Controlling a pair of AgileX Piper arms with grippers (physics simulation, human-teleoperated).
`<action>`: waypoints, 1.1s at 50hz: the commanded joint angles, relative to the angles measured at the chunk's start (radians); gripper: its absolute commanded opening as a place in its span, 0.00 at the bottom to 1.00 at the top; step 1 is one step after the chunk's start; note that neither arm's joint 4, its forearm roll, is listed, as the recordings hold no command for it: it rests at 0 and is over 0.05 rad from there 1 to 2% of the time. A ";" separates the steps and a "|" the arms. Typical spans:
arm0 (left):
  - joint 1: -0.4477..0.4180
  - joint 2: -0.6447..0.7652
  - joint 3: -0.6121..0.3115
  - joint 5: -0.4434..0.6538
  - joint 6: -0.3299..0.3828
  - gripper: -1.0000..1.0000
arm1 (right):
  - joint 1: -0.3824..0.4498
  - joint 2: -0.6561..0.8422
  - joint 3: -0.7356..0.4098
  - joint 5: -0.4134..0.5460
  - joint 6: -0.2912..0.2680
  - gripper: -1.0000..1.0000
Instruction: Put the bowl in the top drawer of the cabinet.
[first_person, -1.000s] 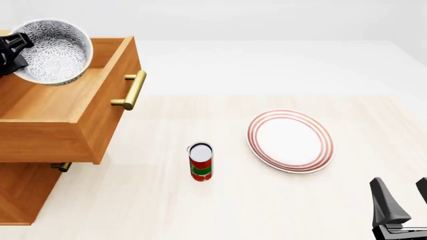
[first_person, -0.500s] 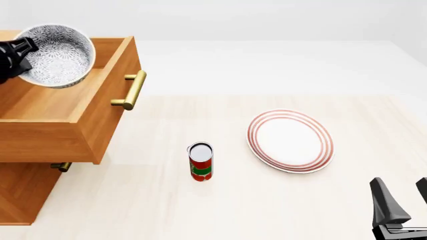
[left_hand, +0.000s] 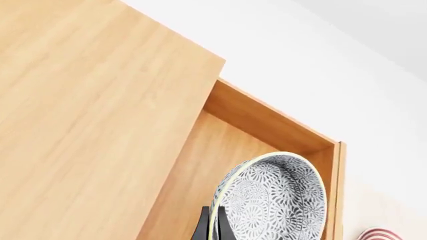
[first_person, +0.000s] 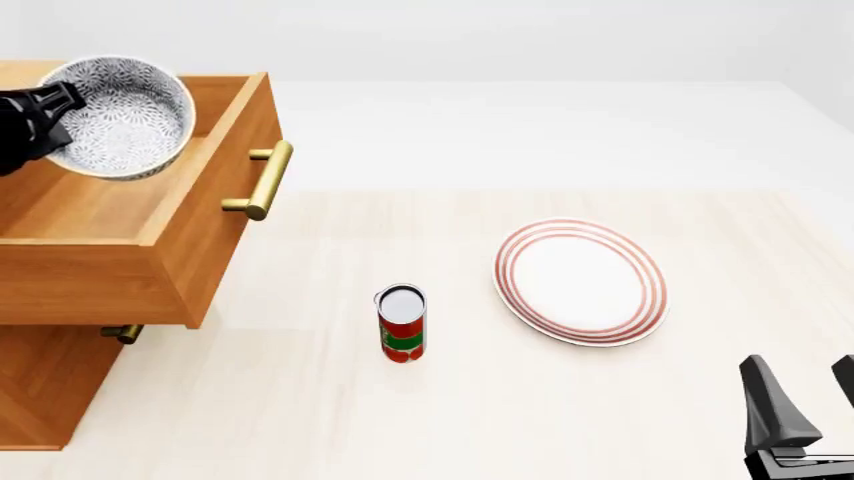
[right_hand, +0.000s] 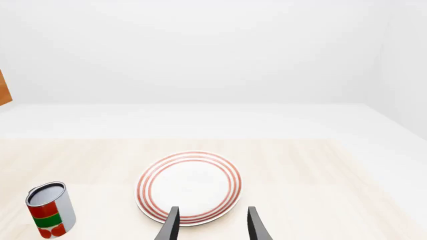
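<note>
Since a second ago my left end effector (first_person: 56, 100) has carried the bowl (first_person: 123, 118) a little toward the drawer's front and slightly lower; nothing else has shifted. Right now the bowl hangs tilted over the open top drawer (first_person: 160, 215), its mouth turned toward the camera in the front view, its speckled inside showing. I have it pinched by the rim: in the left wrist view the two dark fingers (left_hand: 202, 227) sit either side of the bowl's (left_hand: 273, 200) edge, clamped on it. Below the bowl is the drawer's (left_hand: 220, 165) wooden floor, and I cannot tell whether the bowl's lower edge touches the floor or is just above it. The cabinet's (left_hand: 87, 115) flat top fills much of that wrist view beside the drawer opening.

The drawer is pulled well out from the cabinet (first_person: 40, 385), its brass bar handle (first_person: 264, 182) facing the plate. Under it, the lower drawer's small brass handle (first_person: 123, 334) peeks out.

Out on the counter (first_person: 441, 420), the red and green can (first_person: 402, 323) stands upright between the cabinet and the red-ringed plate (first_person: 582, 281), apart from both. My right end effector (right_hand: 212, 225) waits near the plate (right_hand: 189, 186), fingers apart, holding nothing, with the can (right_hand: 49, 210) off to one side.
</note>
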 joint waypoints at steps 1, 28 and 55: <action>0.001 0.016 -0.004 -0.015 0.007 0.00 | 0.000 0.000 0.000 0.000 0.000 1.00; -0.004 0.057 -0.004 -0.041 0.011 0.00 | 0.000 0.000 0.000 0.000 0.000 1.00; 0.001 0.080 0.013 -0.064 0.018 0.00 | 0.000 0.000 0.000 0.000 0.000 1.00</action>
